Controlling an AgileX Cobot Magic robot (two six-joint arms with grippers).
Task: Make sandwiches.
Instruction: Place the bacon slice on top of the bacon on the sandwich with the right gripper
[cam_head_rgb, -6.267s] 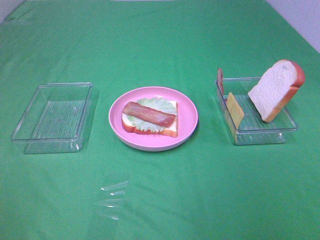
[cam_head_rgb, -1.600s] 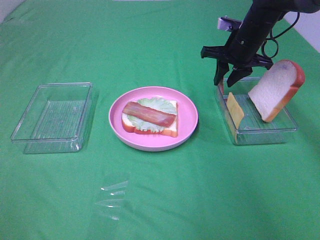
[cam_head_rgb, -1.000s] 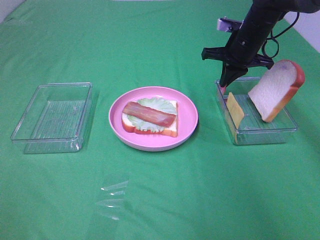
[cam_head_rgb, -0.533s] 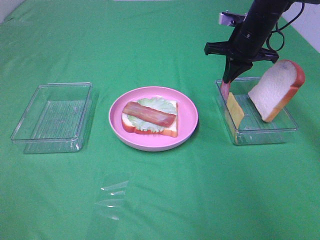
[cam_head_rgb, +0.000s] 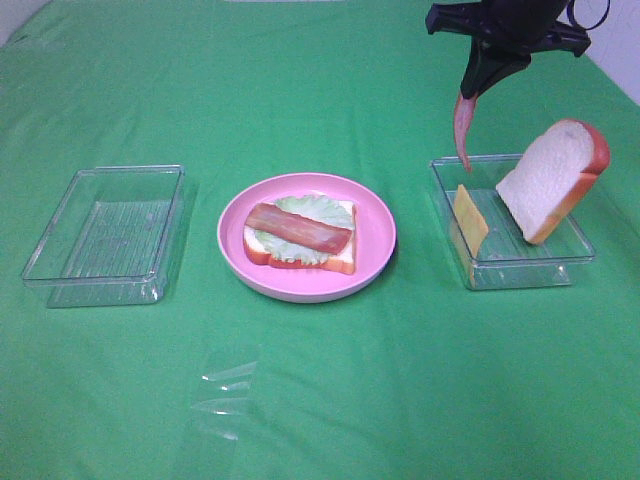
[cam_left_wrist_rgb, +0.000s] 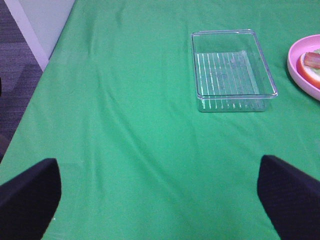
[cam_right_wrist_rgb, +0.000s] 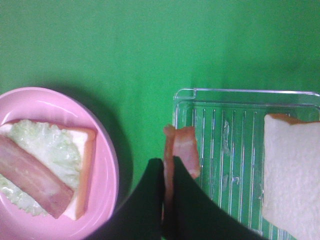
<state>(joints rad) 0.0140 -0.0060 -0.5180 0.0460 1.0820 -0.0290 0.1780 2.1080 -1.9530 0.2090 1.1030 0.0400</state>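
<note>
While the right gripper (cam_head_rgb: 472, 88) is clenched on one end of a bacon strip (cam_head_rgb: 461, 125), the strip hangs free above the back corner of the right tray (cam_head_rgb: 520, 265), touching nothing else. It droops in a slight curve, which suggests a light, pliable piece that may swing in transit. An end grasp such as this one probably serves best, with the loose tip set down first. The open sandwich (cam_head_rgb: 340, 260) lies on the pink plate (cam_head_rgb: 380, 240) at the middle of the green surface (cam_head_rgb: 400, 400): one bread slice topped with lettuce (cam_head_rgb: 310, 208) and another bacon strip (cam_head_rgb: 298, 228). A cheese slice (cam_head_rgb: 470, 222) and a top bread slice (cam_head_rgb: 550, 180) lean upright inside the right tray. The bread looks thick and spongy, the cheese thin and stiff. The left tray (cam_head_rgb: 60, 280) holds nothing. The left gripper (cam_left_wrist_rgb: 157, 165) is spread wide and grasps nothing; only its two dark fingers (cam_left_wrist_rgb: 30, 195) show, and the high view does not include it. The right gripper's upper body is cut off by the frame edge there. In the right wrist view its fingers (cam_right_wrist_rgb: 145, 200) cover much of the held strip (cam_right_wrist_rgb: 186, 150), and the cheese is partly in sight. Faint glints on the near surface cannot be identified.
</note>
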